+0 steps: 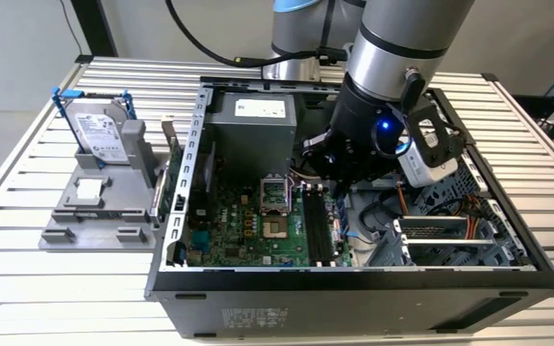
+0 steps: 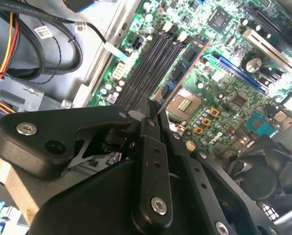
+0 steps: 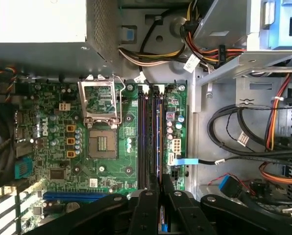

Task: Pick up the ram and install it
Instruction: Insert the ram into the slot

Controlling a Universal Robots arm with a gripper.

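The ram (image 2: 185, 63), a thin dark board seen nearly edge-on in the second wrist view, was pinched near its middle between the black fingers of the gripper (image 2: 151, 110), which were drawn almost together on it and held nothing else. The stick hung just above the long black memory slots (image 2: 146, 68) and ran roughly along them, though contact with any slot could not be made out. In the first wrist view the gripper (image 3: 160, 183) was poised over the near end of the slots (image 3: 148, 137), with the open processor socket (image 3: 103, 142) beside them. Seating the board well appeared to call for squaring its lower edge to a single slot along the whole length, keeping it upright rather than leaning, and pressing evenly so neither end went in first; the loose cables (image 3: 244, 132) nearby were well to one side. Beyond, the exterior view showed the arm (image 1: 402, 43) reaching down into the open computer case (image 1: 354, 281), the grey power supply (image 1: 248, 122) at the back.
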